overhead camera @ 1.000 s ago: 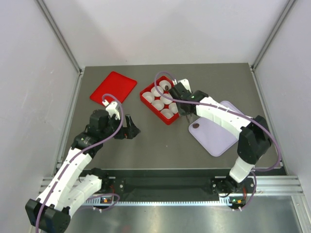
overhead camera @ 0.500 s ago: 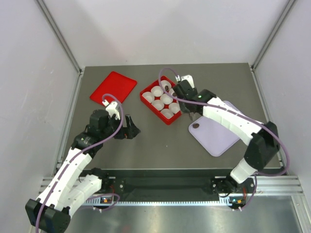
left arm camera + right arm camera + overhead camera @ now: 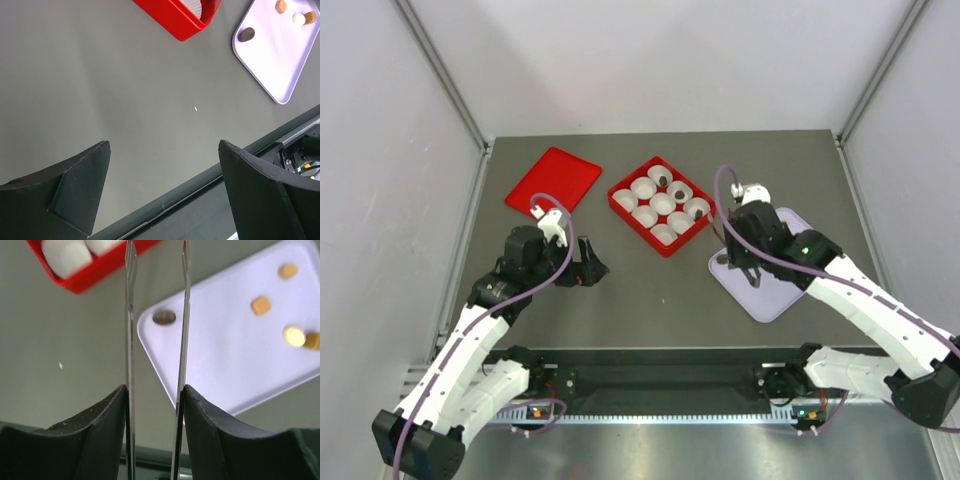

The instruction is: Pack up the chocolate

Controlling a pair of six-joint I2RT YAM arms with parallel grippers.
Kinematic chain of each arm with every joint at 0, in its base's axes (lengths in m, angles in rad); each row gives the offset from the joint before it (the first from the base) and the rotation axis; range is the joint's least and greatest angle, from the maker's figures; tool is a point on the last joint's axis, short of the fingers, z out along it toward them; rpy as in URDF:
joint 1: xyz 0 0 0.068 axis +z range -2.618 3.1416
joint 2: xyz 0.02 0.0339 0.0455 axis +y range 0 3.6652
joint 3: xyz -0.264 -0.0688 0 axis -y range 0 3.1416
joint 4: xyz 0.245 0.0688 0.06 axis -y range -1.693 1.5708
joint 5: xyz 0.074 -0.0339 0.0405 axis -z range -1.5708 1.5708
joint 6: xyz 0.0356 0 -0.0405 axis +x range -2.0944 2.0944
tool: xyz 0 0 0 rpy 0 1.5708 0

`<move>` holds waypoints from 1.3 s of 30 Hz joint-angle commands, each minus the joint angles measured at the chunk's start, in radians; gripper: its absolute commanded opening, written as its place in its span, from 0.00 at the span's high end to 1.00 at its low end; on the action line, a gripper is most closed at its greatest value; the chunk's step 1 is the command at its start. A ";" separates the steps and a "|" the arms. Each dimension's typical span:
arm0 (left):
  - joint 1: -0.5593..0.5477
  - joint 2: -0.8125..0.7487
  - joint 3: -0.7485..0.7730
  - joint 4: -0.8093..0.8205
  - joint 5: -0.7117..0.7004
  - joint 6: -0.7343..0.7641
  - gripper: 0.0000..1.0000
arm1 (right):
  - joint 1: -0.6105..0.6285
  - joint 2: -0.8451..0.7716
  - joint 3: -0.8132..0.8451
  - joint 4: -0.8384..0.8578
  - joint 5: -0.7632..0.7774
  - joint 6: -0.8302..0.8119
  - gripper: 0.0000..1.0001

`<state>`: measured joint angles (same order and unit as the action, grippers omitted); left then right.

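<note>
– Grey desk point(image 3: 650, 300), pale walls on three sides. What stands on it?

– Mid-desk sits a red box point(image 3: 632, 224) filled with nine white paper cups point(image 3: 663, 203). Left of the red box, apart from it, lies a flat red lid point(image 3: 553, 180). Off the box's near right corner lies a lavender tray point(image 3: 225, 365), close to the box but not touching it.

– And the chocolate?

– Mostly on that tray. One dark chocolate piece point(image 3: 164, 317) lies in the tray corner nearest the red box. Four tan chocolate pieces point(image 3: 261, 305) lie loose on the part of the tray farther from the box, and two of them sit right against each other. Inside the box, the far-corner cup point(image 3: 660, 177) shows something small and dark, and so does the cup at the right corner. I cannot make out more than that.

– How is the right end effector?

– The right end effector point(image 3: 157, 255) hangs over the tray edge that faces the red box. Its two thin fingers stand a little apart, with nothing between them. From the wrist camera the dark piece shows through the gap, down on the tray.

– And the left one?

– The left end effector point(image 3: 164, 150) hovers above bare desk on the near left side of the red box, well apart from it. Its broad black fingers are spread wide and empty.
</note>
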<state>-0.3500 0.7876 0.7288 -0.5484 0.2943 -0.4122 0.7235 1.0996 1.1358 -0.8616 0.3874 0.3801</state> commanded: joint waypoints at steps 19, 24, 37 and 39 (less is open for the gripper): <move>-0.004 -0.002 -0.003 0.042 -0.001 0.007 0.06 | -0.006 -0.123 -0.268 -0.028 -0.099 0.117 0.49; -0.004 -0.001 -0.003 0.042 0.002 0.007 0.06 | -0.004 -0.095 -0.288 0.012 -0.094 0.123 0.49; -0.004 -0.010 -0.003 0.042 0.002 0.009 0.06 | -0.004 -0.032 -0.314 0.065 -0.079 0.126 0.51; -0.004 -0.008 -0.002 0.042 0.002 0.009 0.06 | -0.004 -0.038 -0.312 0.067 -0.076 0.126 0.52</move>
<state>-0.3500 0.7879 0.7288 -0.5484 0.2943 -0.4122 0.7235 1.0695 0.8246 -0.8555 0.2874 0.4942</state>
